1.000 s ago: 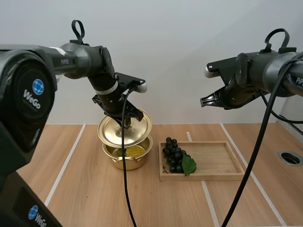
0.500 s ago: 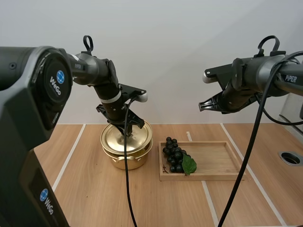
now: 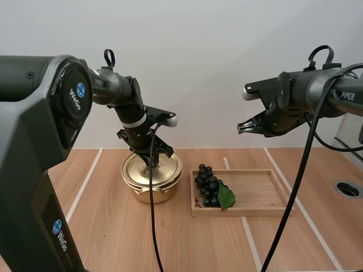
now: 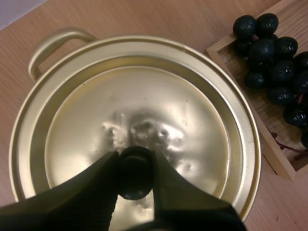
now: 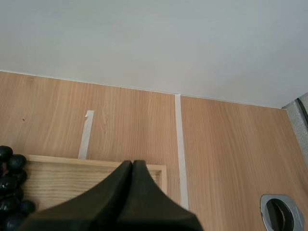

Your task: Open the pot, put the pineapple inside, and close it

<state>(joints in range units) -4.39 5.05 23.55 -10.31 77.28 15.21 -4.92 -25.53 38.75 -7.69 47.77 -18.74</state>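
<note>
The golden lid [image 4: 144, 110] rests on the golden pot [image 3: 152, 191], covering it, so what is inside cannot be told. My left gripper [image 4: 135, 166] pinches the lid's dark knob [image 4: 134, 177] between its fingertips. Just beside the pot on the table [image 3: 113, 226], a wooden tray [image 3: 261, 192] holds a bunch of dark grapes [image 3: 208, 185] at its near-pot end. My right gripper [image 3: 240, 128] hangs high over the tray, its fingers pressed together on nothing.

The wooden table [image 3: 108, 226] carries a gold pot [image 3: 150, 195] beside a wooden tray [image 3: 255, 190].
</note>
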